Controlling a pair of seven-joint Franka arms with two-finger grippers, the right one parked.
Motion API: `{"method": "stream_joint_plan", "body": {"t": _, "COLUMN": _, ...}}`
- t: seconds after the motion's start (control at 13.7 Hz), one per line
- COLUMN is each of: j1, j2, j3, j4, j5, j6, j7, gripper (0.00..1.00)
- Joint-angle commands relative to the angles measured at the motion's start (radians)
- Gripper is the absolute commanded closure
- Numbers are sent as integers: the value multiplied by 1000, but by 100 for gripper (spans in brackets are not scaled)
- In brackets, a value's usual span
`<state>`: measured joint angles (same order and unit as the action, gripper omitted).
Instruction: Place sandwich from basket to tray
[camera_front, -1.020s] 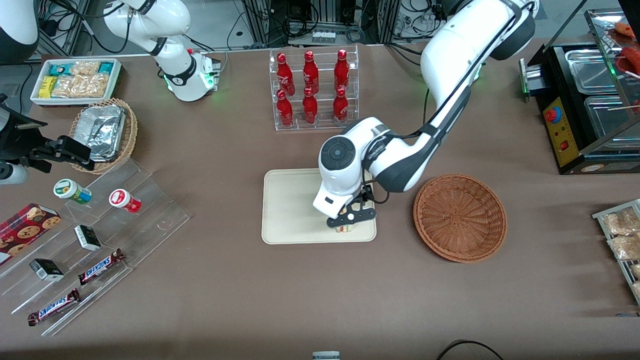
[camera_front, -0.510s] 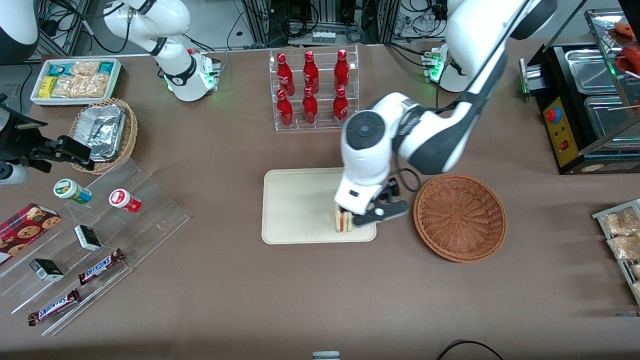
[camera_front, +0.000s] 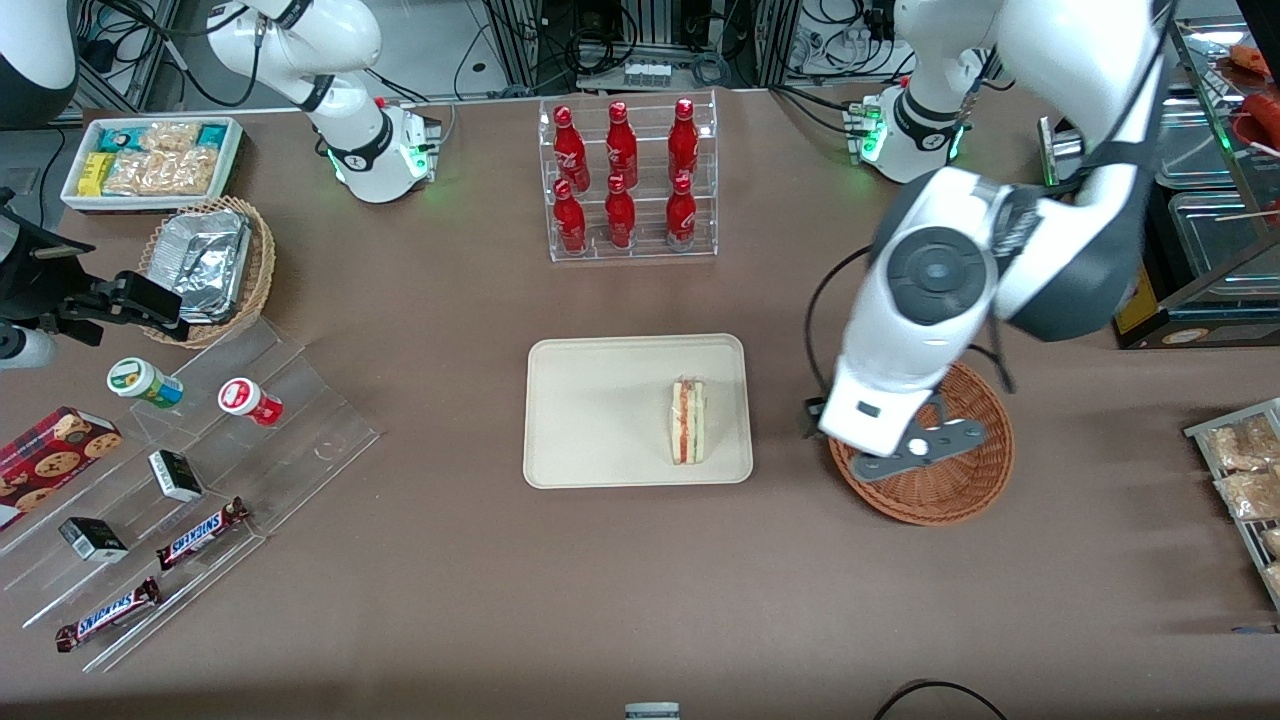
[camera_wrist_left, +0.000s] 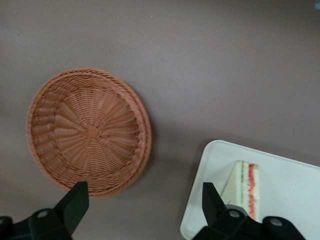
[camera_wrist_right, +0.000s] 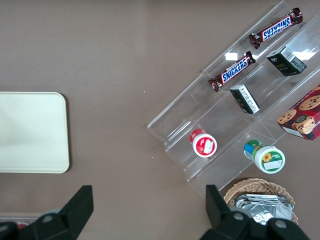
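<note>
Sandwich (camera_front: 687, 421): it rests on the tray (camera_front: 590, 410), standing on edge with its pink, red and green layers showing, in the part of the tray nearest the basket (camera_front: 955, 490). Nothing touches it. The wrist view shows the same wedge (camera_wrist_left: 243, 185) alone on the cream surface (camera_wrist_left: 285, 195).
Basket: the reddish-brown wicker bowl (camera_wrist_left: 87, 137) sits on the bench (camera_front: 600, 590) just beside the tray, toward the working arm's end; nothing lies in it.
Step in hand: judged from how things lie, nothing has been placed yet and the hand is empty; the sandwich is still to be picked up.
Gripper (camera_front: 915, 452): it hangs above the basket, well apart from the sandwich, at a height above the bench.
Fingers (camera_wrist_left: 75, 202): spread wide with nothing between them; the wrist view looks straight down between the two dark pads at bare bench, with the basket rim at one side and the tray corner at the other.
Arm pose: the wrist points downward, the forearm rising from it toward the base at the far edge of the bench, elbow bent high over the working arm's end.
Next move: likely a return to the tray to grasp the sandwich; it calls for light contact and should keep clear of the basket rim and the tray surface, so the sandwich stays upright.
</note>
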<state>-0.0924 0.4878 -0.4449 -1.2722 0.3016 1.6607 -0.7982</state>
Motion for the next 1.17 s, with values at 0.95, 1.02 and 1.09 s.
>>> {"method": "stream_joint_plan", "body": {"t": 0.95, "j1": 188, "j2": -311, "j3": 130, "j4": -171, "j5": -182, "j6": -205, "j7": 482, "gripper": 0}}
{"method": "stream_joint_plan", "body": {"t": 1.02, "j1": 171, "j2": -340, "j3": 165, "j4": -199, "j5": -183, "j6": -206, "j7": 513, "gripper": 0}}
{"method": "stream_joint_plan", "body": {"t": 1.09, "j1": 152, "j2": -366, "j3": 190, "j4": -231, "j5": -183, "j6": -203, "j7": 523, "gripper": 0}}
